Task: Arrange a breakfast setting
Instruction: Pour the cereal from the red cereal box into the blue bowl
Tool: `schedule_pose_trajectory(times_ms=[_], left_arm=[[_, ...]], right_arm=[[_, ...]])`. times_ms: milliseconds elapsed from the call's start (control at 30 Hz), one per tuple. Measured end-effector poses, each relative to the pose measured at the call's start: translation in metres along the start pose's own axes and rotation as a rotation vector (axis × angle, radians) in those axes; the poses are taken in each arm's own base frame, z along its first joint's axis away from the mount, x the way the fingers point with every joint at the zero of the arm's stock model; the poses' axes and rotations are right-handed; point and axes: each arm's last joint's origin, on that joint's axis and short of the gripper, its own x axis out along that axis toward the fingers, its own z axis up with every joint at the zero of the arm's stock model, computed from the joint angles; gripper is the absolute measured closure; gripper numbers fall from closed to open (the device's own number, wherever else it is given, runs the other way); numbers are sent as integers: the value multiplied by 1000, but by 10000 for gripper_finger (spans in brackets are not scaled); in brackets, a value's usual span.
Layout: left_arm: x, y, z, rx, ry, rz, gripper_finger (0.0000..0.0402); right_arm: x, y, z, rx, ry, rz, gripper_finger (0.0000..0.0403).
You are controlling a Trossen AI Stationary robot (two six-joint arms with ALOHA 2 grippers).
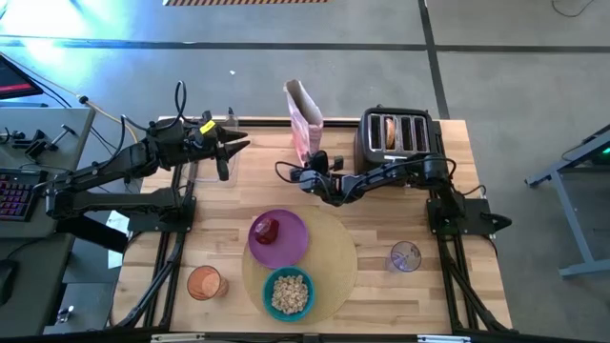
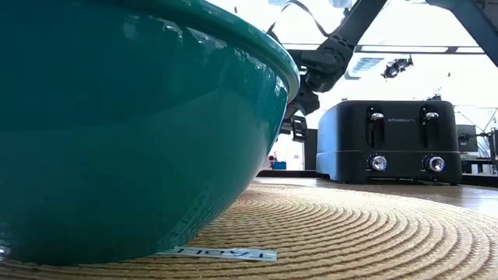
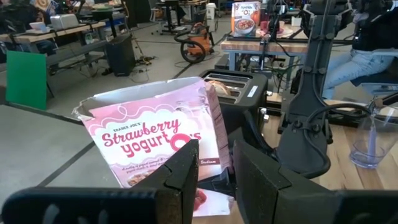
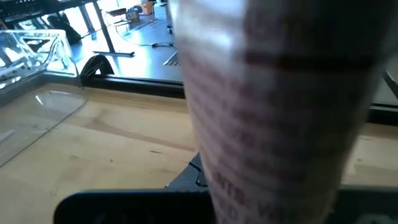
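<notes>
The right gripper point(image 1: 307, 177) is clenched tight near the base of the cereal box point(image 1: 305, 119), holding it by its edge. The left gripper point(image 1: 238, 145) hovers at the table's far left with its 2 fingers point(image 3: 180, 177) slightly parted and empty.

The bowl point(image 1: 289, 292) already holds cereal and the fruit point(image 1: 267, 230) sits on the plate point(image 1: 286, 246), both on the mat point(image 1: 334, 257); cup point(image 1: 204, 282) and glass point(image 1: 405, 256) flank it. Judged step: setting the box down; next, fetching the bagel point(image 1: 390, 133) from the toaster point(image 1: 398, 140).
</notes>
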Motion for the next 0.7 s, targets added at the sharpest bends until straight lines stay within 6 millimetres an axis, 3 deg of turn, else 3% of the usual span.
schedule_pose_trajectory(times_ms=[700], left_arm=[[1,-1,-10,6,97,-5,312]], right_arm=[[6,-2,1,27,41,39,403]])
